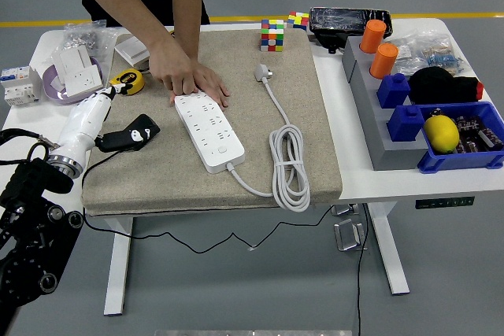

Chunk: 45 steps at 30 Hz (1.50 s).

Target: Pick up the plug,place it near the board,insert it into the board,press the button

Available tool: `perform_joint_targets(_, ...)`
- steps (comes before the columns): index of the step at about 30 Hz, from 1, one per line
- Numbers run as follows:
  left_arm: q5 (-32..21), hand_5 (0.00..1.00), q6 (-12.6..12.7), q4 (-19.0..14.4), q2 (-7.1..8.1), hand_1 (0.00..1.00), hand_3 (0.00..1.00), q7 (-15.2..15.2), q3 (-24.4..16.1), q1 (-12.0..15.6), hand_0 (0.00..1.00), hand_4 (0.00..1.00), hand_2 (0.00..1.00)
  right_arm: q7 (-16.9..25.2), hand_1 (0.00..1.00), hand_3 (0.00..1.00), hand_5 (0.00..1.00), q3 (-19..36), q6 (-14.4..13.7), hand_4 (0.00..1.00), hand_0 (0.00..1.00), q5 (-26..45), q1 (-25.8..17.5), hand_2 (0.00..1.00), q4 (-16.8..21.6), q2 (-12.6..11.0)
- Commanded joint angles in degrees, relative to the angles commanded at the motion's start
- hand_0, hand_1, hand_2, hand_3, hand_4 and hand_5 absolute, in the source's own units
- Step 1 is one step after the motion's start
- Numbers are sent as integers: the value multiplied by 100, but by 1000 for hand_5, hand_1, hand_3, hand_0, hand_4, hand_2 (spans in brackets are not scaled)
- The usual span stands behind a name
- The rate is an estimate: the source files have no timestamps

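The white table carries a beige mat that covers most of its middle, from the far edge to the near edge. On the mat lies the white power board, long axis running from the far left toward the near right, socket face up; no print on it is legible at this size. Its white cable leaves the near end, coils toward the mat's near right corner, then runs back to the white plug, which rests flat on the mat near the far edge, right of the board's far end and apart from it, its head pointing toward the far left. A person stands at the far side; the person's hands press on the far end of the board, one overlapping the other. At the right end of the table stand a grey stepped block with orange cylinders and blue pieces, and a blue bin holding a yellow lemon-like object. A multicoloured puzzle cube sits at the mat's far edge. My left hand, white with black parts, hangs over the mat's left edge, well clear of the plug; I cannot tell whether its fingers are spread or curled. A yellow tape measure lies beyond it. No readable writing on any item.
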Motion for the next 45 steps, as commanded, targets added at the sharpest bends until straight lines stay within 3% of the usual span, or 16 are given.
perform_joint_targets(3, 0, 468, -45, 427, -29, 998, 998, 43, 70, -231, 998, 998, 992, -2, 823, 829, 998, -21, -11, 998, 834, 10, 7, 809, 0, 10)
perform_joint_targets(8, 0, 468, 92, 1075, -109, 998, 998, 55, 91, -532, 998, 998, 992, 1, 823, 829, 998, -13, -43, 998, 834, 11, 31, 809, 1, 22)
perform_joint_targets(9, 0, 485, 131, 1150, -124, 877, 873, 58, 88, -568, 913, 998, 761, 4, 822, 828, 998, -10, -54, 998, 834, 15, 34, 808, 0, 22)
perform_joint_targets(14, 0, 485, 188, 1462, -172, 877, 873, 75, 64, -721, 913, 998, 761, 6, 822, 828, 998, -17, -81, 998, 834, 67, 41, 808, -10, 12)
perform_joint_targets(15, 0, 480, 201, 1509, -179, 747, 755, 84, 59, -744, 804, 998, 628, 5, 822, 827, 998, -23, -84, 998, 834, 80, 41, 807, -13, 9)
perform_joint_targets(20, 0, 480, 320, 1796, -205, 747, 755, 109, 8, -859, 804, 998, 628, 12, 822, 827, 998, -10, -101, 998, 834, 85, 55, 807, -18, 11)
perform_joint_targets(21, 0, 472, 345, 1841, -208, 562, 648, 112, -2, -874, 679, 998, 471, 14, 820, 827, 998, 9, -103, 998, 834, 71, 59, 806, -16, 15)
perform_joint_targets(39, 0, 468, 433, 2451, -279, 516, 587, 18, -181, -1072, 637, 998, 424, 40, 816, 823, 998, 67, -182, 998, 832, 75, 93, 804, -33, 14)
perform_joint_targets(40, 0, 458, 441, 2465, -279, 493, 523, 12, -185, -1073, 612, 998, 403, 43, 815, 822, 998, 68, -184, 998, 830, 75, 94, 802, -32, 15)
perform_joint_targets(45, 0, 458, 510, 2465, -281, 493, 523, 1, -195, -1063, 612, 998, 403, 49, 815, 822, 998, 37, -198, 998, 830, 98, 102, 802, -33, 13)
